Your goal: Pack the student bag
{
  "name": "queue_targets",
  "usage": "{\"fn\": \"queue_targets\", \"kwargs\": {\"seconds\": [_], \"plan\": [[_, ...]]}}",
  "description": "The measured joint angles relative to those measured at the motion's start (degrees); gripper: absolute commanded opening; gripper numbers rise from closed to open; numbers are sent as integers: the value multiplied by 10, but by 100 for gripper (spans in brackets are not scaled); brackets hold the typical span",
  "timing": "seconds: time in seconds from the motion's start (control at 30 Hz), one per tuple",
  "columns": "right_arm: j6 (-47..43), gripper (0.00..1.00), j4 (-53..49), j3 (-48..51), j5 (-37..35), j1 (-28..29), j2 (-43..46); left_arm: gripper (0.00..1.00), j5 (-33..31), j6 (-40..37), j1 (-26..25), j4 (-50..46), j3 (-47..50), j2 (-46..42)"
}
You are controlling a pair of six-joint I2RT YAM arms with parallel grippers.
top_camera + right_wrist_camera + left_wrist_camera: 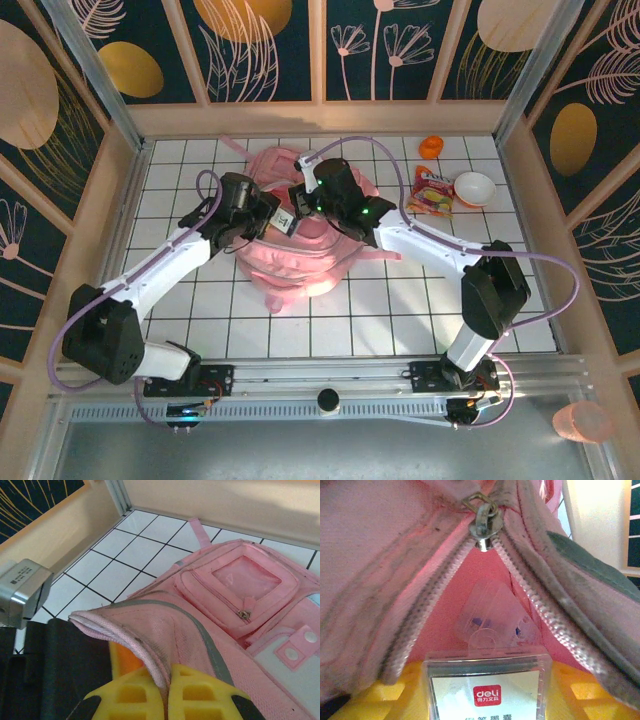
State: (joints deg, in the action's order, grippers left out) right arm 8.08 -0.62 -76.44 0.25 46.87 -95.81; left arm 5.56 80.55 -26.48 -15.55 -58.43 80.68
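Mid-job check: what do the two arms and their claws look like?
Left arm and right arm: white links, black joints and bases, a lilac cable looping beside each. Green lights on the right wrist. Left claw and right claw: yellow cut-out fingers.

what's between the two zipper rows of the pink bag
A clear Deli-labelled plastic case, in the open zip gap of the student bag; left wrist view.

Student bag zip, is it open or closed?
Open. In the left wrist view the student bag's zip teeth part below the slider, baring the pink inside, and a clear packet sits at the gap.
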Motion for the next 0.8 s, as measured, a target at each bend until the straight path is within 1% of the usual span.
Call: {"fn": "queue_targets", "kwargs": {"seconds": [0.07, 0.13, 0.23, 0.37, 0.4, 0.5, 0.6, 0.67, 0.8], "plan": [[0, 0, 0, 0, 0, 0, 0, 59, 0, 4, -2, 4, -7, 7], [0, 0, 2, 0, 0, 0, 0, 64, 2, 7, -4, 8, -12, 8], [0, 0, 5, 0, -2, 0, 0, 65, 2, 8, -5, 17, -15, 8], [-2, 0, 5, -1, -2, 0, 0, 64, 2, 7, -5, 21, -13, 5], [-2, 0, 5, -1, -2, 0, 0, 63, 2, 8, -5, 24, -10, 2], [-3, 0, 3, -1, -2, 0, 0, 54, 6, 7, -5, 31, 8, -16], [-3, 0, 3, -1, -1, 0, 0, 47, 19, 4, -5, 50, 32, -41], [-5, 0, 2, -1, 2, 0, 0, 41, 31, -2, -7, 60, 49, -55], [-7, 0, 2, -1, 11, 0, 0, 34, 48, -15, -15, 74, 64, -62]]}}
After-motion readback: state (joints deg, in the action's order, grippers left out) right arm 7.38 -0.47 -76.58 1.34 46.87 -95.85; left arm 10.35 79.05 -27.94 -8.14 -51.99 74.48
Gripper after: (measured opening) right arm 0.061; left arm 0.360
